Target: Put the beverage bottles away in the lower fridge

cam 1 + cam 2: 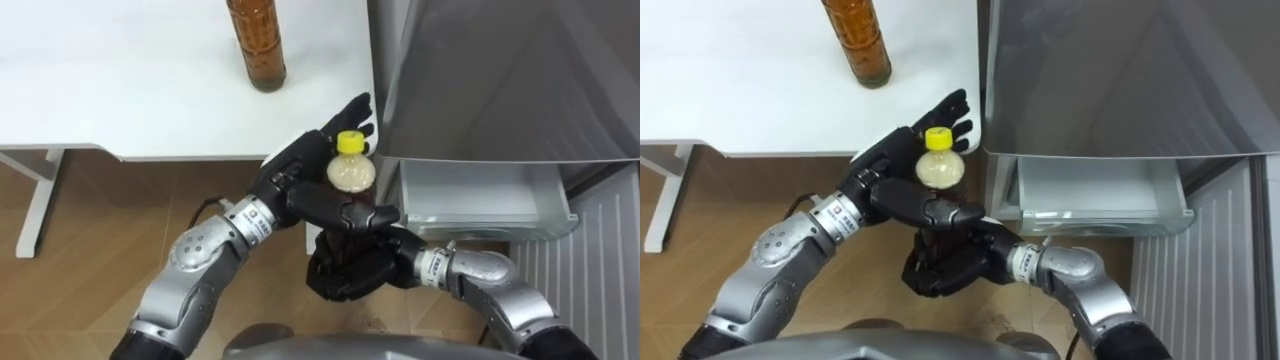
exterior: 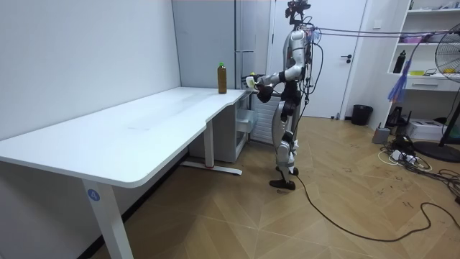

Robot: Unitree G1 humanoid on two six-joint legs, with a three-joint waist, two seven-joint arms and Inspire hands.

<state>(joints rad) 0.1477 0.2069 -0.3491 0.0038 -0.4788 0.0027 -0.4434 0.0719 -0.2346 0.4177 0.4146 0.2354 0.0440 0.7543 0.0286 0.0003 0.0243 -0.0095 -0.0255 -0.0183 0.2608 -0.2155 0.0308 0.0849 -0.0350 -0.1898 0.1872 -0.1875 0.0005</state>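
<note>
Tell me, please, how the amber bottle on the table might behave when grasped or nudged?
The amber bottle is tall, narrow and upright, so a high nudge would probably tip it. It looks mostly full, hence likely heavy. Being round, it might then roll off the table.

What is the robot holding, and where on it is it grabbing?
A plastic drink bottle with a yellow cap, held in the right hand. The right hand wraps round its lower body, and the left hand is open beside its upper part, just below the cap.

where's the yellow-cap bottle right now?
Eye views, centre: yellow-cap bottle upright, gripped by right hand just off the table corner, left of the open fridge drawer.
</note>
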